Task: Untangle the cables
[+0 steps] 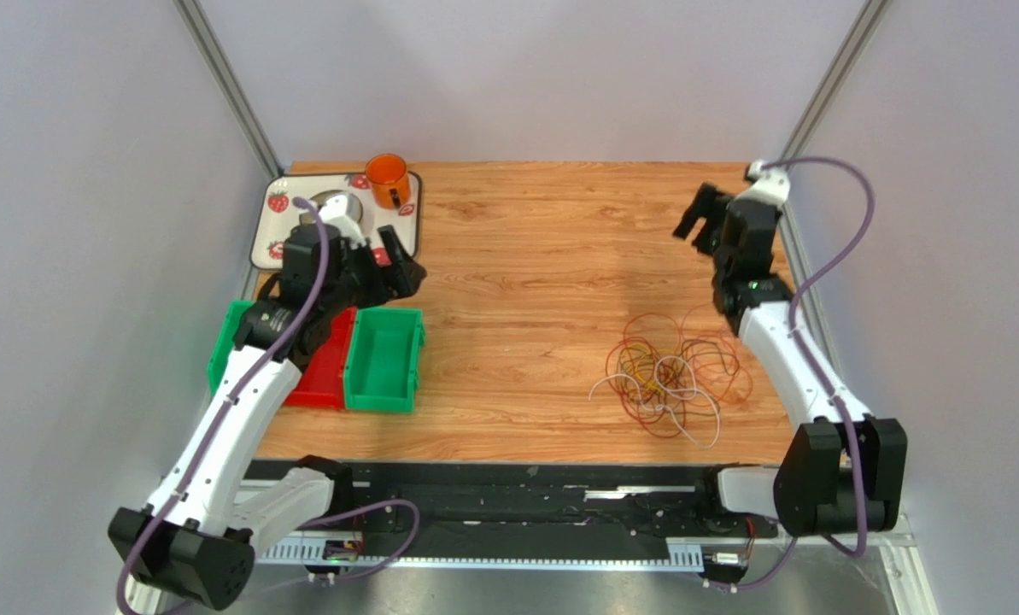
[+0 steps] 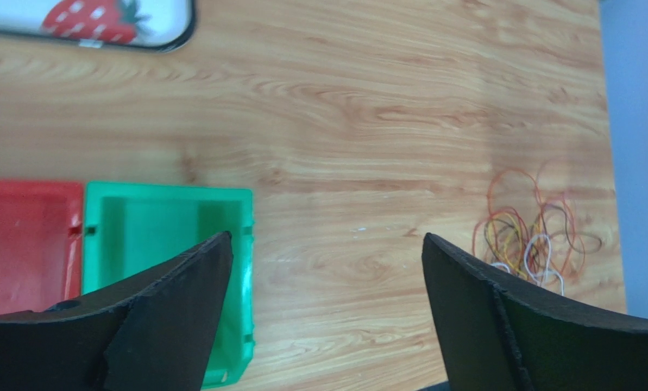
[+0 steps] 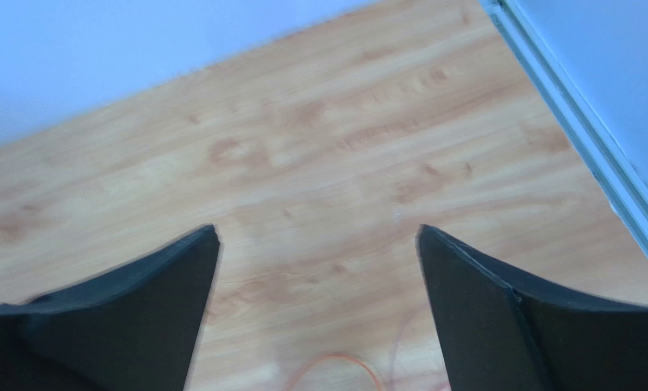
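**On the desk's near right, a tangle of cables; both hands wide and empty**

Toward the near right part of the desk the cables lie in one loose heap of thin overlapping loops: orange, dark red-brown, yellow and white. A few white ends stray out toward the near edge. The heap sits just beside the right arm's forearm and well apart from everything on the left side.

The right hand is beyond the heap, near the far right corner, with its fingers spread wide and nothing between them. Its wrist camera shows bare wood in the gap, with one orange loop just entering at the bottom edge.

The left hand is across the desk, its fingers also spread wide and empty. In its wrist view the gap frames bare wood, the cables are well off to the right, and the green bin is partly behind one finger.

The green bin touches a red bin. Farther back, a strawberry-patterned tray carries an orange mug.
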`<state>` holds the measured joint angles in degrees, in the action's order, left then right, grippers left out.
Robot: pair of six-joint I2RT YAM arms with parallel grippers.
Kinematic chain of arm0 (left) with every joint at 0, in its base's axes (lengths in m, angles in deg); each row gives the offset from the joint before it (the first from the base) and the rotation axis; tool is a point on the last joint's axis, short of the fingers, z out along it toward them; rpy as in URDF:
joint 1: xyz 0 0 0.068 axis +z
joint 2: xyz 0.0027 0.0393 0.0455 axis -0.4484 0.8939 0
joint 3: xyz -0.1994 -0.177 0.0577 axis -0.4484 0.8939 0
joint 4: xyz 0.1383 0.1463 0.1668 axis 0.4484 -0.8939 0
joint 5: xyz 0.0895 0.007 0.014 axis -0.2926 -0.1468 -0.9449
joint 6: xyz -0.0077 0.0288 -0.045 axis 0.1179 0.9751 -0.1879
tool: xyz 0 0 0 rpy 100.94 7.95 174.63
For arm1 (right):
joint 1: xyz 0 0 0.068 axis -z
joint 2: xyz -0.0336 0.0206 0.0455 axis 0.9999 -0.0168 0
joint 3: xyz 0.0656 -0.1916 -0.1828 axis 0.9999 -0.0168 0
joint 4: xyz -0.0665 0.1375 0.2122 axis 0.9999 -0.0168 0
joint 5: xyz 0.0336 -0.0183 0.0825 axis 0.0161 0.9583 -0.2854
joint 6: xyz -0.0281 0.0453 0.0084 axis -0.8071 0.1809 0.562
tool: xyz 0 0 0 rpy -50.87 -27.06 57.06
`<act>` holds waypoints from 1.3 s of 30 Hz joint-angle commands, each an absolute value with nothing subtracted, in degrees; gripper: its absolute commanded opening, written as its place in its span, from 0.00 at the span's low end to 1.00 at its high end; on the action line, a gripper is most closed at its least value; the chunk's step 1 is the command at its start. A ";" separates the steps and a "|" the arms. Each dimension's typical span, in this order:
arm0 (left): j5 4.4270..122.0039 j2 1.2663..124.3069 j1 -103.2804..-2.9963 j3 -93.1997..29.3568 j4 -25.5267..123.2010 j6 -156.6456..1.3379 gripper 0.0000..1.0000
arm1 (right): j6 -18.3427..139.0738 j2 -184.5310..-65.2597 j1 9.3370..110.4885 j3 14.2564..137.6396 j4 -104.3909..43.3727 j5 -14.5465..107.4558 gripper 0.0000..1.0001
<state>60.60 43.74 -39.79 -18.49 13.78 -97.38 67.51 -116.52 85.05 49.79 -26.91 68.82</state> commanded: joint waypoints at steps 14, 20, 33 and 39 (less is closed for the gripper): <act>53.28 79.65 -79.80 -31.64 26.95 -87.18 0.89 | 84.22 -111.94 90.97 55.87 -75.00 57.35 0.67; 53.55 89.67 -87.28 -32.71 31.51 -80.59 0.88 | 83.26 -107.45 90.53 53.14 -77.02 57.08 0.62; 57.59 101.54 -89.66 -35.16 40.49 -72.67 0.75 | 80.80 -108.68 90.18 52.08 -75.35 52.43 0.62; 57.68 104.54 -89.83 -38.59 39.62 -73.19 0.53 | 80.71 -108.76 89.92 51.99 -74.74 50.58 0.61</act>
<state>56.52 103.19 -89.62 -35.72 38.99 -74.26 81.71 -108.76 90.38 51.78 -76.37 53.12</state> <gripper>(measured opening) 0.616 0.614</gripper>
